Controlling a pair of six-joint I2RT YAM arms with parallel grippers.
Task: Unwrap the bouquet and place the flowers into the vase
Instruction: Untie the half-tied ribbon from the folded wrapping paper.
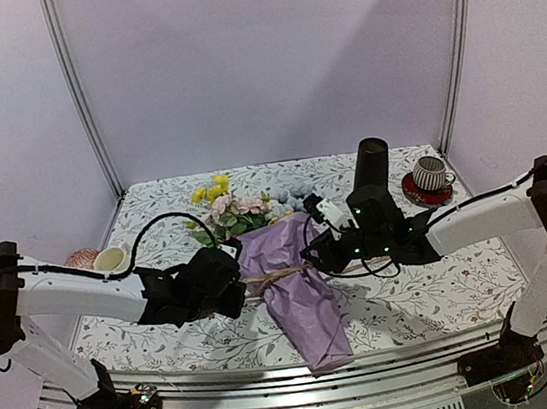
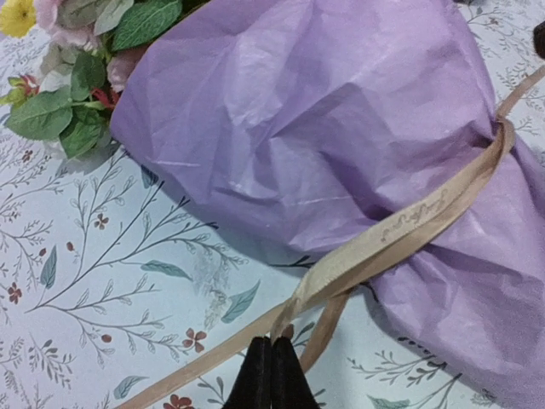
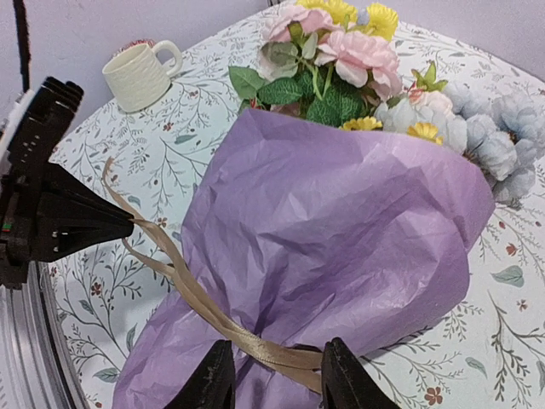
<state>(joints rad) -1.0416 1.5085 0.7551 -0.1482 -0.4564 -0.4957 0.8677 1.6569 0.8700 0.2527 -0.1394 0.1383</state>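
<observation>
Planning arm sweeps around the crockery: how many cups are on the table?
2. A cream mug near the left edge, behind the left arm; a ribbed cup on a red saucer far right, beside the vase. Others may be hidden.

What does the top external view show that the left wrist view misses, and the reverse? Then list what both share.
Only the top external view: the black vase, the cup on its red saucer. Only the left wrist view: lettering on the tan ribbon, the left gripper shut on it. Both: the purple-wrapped bouquet, its flowers, the floral tablecloth.
</observation>
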